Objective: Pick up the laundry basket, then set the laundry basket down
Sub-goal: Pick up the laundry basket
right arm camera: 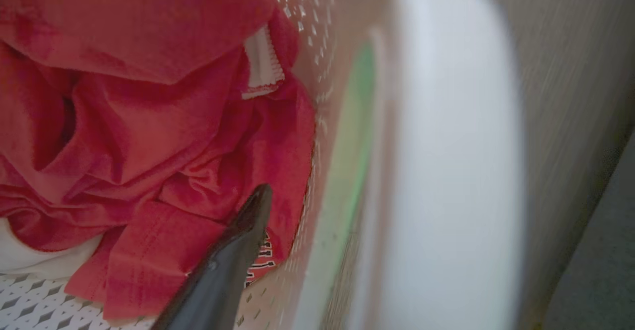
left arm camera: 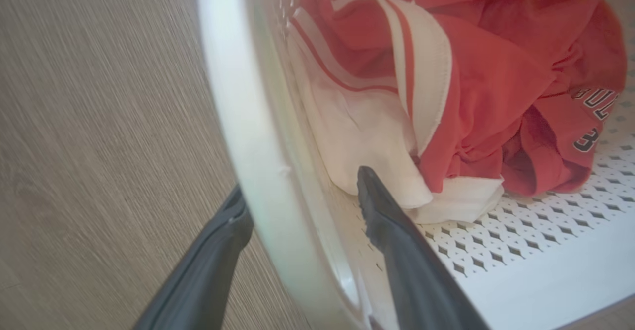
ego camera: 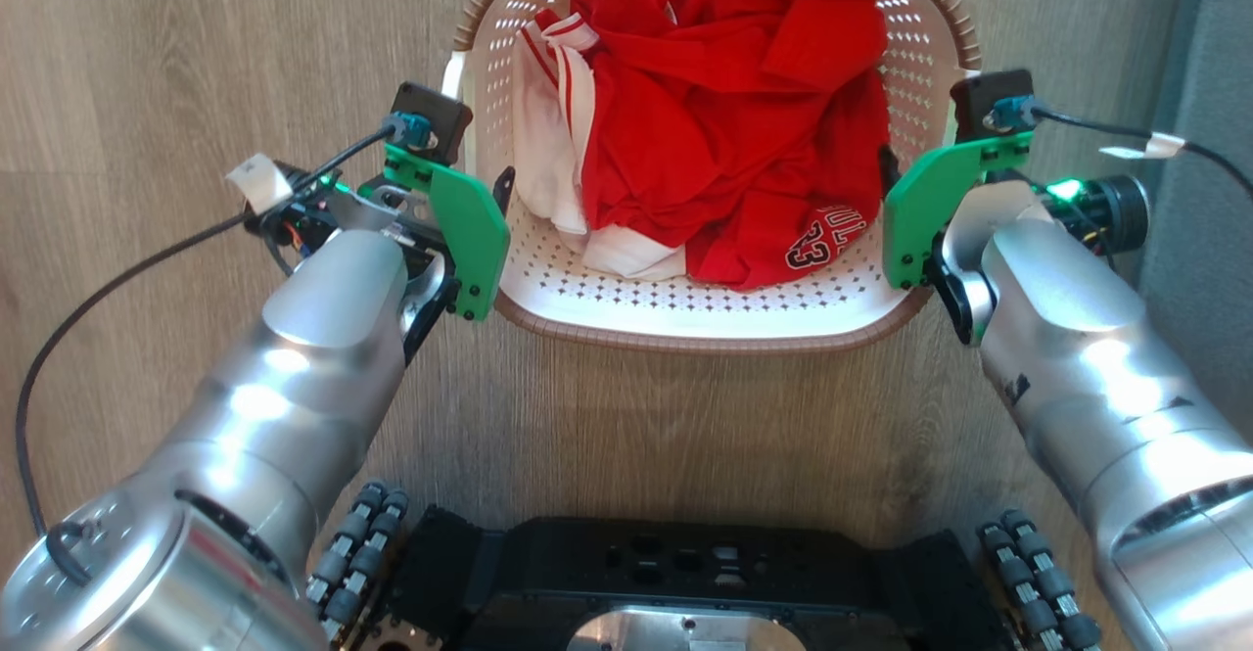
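The laundry basket (ego camera: pixel 715 338) is white perforated plastic with a brown rim. It stands on the wood floor straight ahead, holding red and white clothes (ego camera: pixel 724 113). My left gripper (ego camera: pixel 485 191) is open and straddles the basket's left side. In the left wrist view one finger (left arm camera: pixel 397 235) is inside by the white cloth, and the other is outside the white handle (left arm camera: pixel 238 97). My right gripper (ego camera: pixel 915 166) is open at the right side. One finger (right arm camera: pixel 233 250) lies inside against the red cloth, and the blurred white handle (right arm camera: pixel 446 171) hides the other.
My black wheeled base (ego camera: pixel 675 573) sits just below the basket. A grey panel (ego camera: pixel 1209 240) runs along the right edge, close to my right arm. Black cables trail from both wrists. Bare wood floor (ego camera: pixel 147 64) lies to the left.
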Available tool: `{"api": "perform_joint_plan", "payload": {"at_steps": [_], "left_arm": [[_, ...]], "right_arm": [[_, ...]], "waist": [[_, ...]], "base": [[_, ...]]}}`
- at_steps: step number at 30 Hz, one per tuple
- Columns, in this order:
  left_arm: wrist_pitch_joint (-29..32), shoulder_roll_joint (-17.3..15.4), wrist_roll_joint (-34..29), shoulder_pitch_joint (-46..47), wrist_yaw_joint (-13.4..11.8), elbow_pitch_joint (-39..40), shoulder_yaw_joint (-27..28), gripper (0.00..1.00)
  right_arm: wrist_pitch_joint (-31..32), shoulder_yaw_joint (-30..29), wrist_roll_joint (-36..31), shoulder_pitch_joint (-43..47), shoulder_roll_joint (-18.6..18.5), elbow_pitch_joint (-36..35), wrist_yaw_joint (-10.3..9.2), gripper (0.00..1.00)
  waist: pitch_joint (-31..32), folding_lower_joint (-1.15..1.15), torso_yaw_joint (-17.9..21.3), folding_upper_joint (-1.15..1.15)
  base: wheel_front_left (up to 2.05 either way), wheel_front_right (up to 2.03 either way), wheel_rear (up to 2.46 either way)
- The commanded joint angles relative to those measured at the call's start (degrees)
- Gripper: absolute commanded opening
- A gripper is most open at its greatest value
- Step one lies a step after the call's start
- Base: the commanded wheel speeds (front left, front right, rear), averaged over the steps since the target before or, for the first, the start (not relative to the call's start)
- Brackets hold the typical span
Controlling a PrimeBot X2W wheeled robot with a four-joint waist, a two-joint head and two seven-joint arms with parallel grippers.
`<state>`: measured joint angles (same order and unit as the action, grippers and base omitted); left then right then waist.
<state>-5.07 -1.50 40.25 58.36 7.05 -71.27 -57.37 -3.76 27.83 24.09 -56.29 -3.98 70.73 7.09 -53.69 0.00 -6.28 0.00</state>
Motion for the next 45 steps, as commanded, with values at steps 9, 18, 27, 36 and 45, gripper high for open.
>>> {"api": "perform_joint_plan", "payload": {"at_steps": [9, 18, 27, 36, 45], "left_arm": [[1.8, -1.4, 3.9, -0.3, -0.3, 1.4, -2.1, 0.00], [1.7, -1.4, 6.0, -0.4, 0.0, 2.4, -5.4, 0.00], [5.1, -1.4, 8.6, -1.9, 0.4, 4.3, -9.6, 0.00], [11.5, -1.4, 11.4, -4.8, 0.4, 6.7, -14.5, 0.00], [20.0, -3.5, 11.7, -10.1, 0.4, 12.7, -15.9, 0.00]], "right_arm": [[-1.5, 0.3, -0.3, 1.7, 1.1, 1.0, 0.40, 0.00], [-1.0, 0.5, -0.7, 1.8, 1.1, 1.8, 0.40, 0.00], [4.9, 3.3, 0.6, 4.0, 1.1, 1.7, 0.40, 0.00], [12.3, 7.3, 4.2, 7.8, 1.1, -1.1, 0.40, 0.00], [18.9, 12.0, 8.9, 12.7, 1.1, -4.1, 0.40, 0.00]], "waist": [[-0.3, 0.00, -0.9, 0.00], [0.4, 0.00, -1.4, 0.00], [3.7, 0.00, -1.5, 0.00], [10.4, 0.00, -1.1, 0.00], [20.2, 0.00, -0.6, 0.00]], "base": [[0.00, 0.00, 0.00], [0.00, 0.00, 0.00], [0.00, 0.00, 0.00], [0.00, 0.00, 0.00], [0.00, 0.00, 0.00]]}}
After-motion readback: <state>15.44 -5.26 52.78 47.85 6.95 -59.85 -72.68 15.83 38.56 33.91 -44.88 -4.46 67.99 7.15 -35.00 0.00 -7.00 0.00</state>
